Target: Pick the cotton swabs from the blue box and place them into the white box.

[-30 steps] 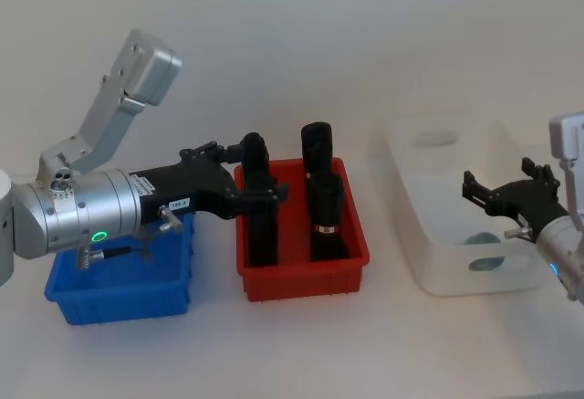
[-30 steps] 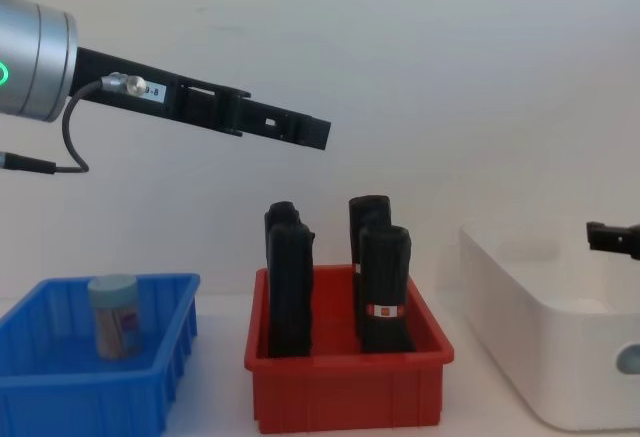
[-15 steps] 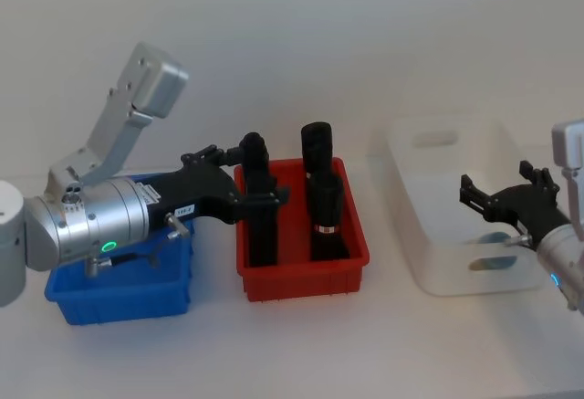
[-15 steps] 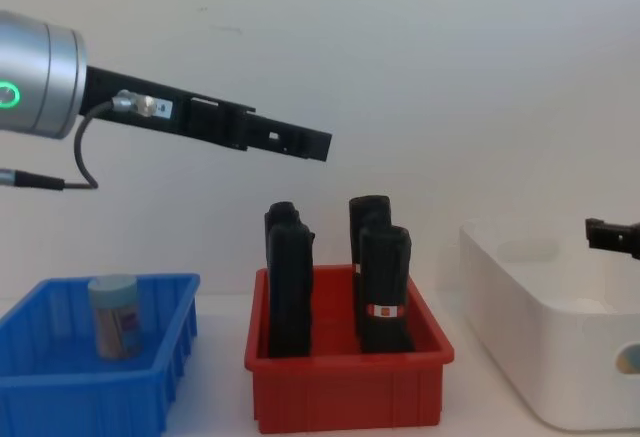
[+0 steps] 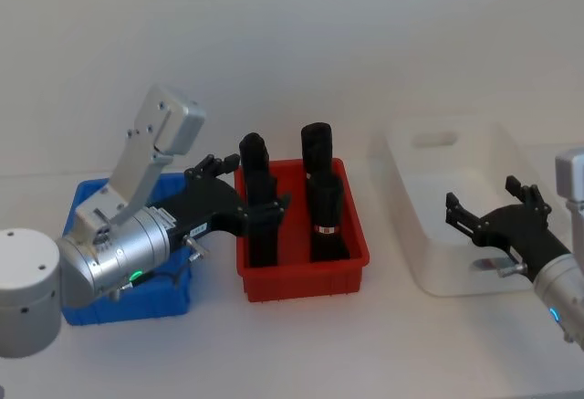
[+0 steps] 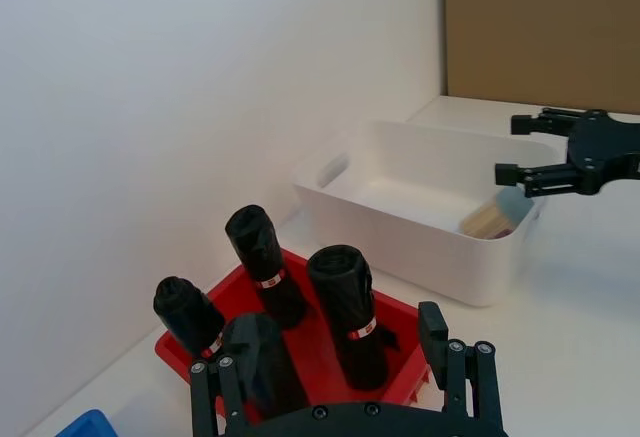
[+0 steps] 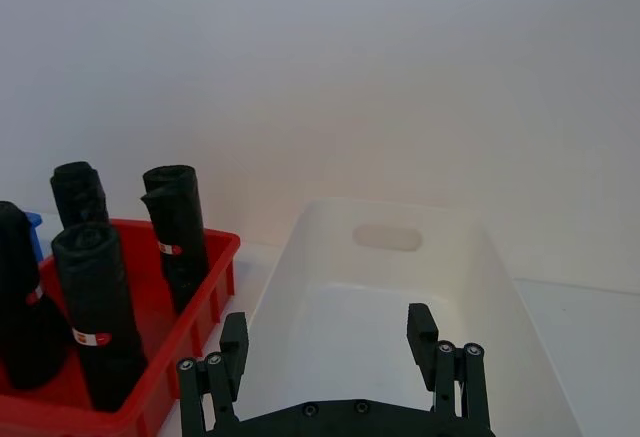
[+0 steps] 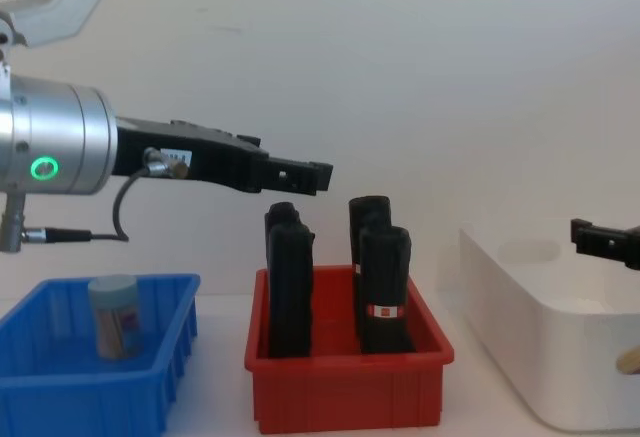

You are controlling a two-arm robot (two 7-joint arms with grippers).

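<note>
One cotton swab jar (image 8: 115,315) with a light blue lid stands upright in the blue box (image 8: 150,397), at the table's left. My left gripper (image 5: 242,189) hangs open and empty well above the boxes, reaching from over the blue box (image 5: 160,303) toward the red bin. In the left wrist view a second cotton swab jar (image 6: 497,219) lies on its side inside the white box (image 6: 400,227). My right gripper (image 7: 330,342) is open and empty above the near part of the white box (image 5: 401,171), just over that jar.
A red bin (image 5: 301,276) holding several tall black rolls (image 5: 319,189) stands between the blue box and the white box. The rolls rise well above the bin's rim. A plain wall backs the table.
The left arm has drawn back toward my body and its gripper has dropped lower. The right gripper has pulled back toward the white box's near side, staying open.
</note>
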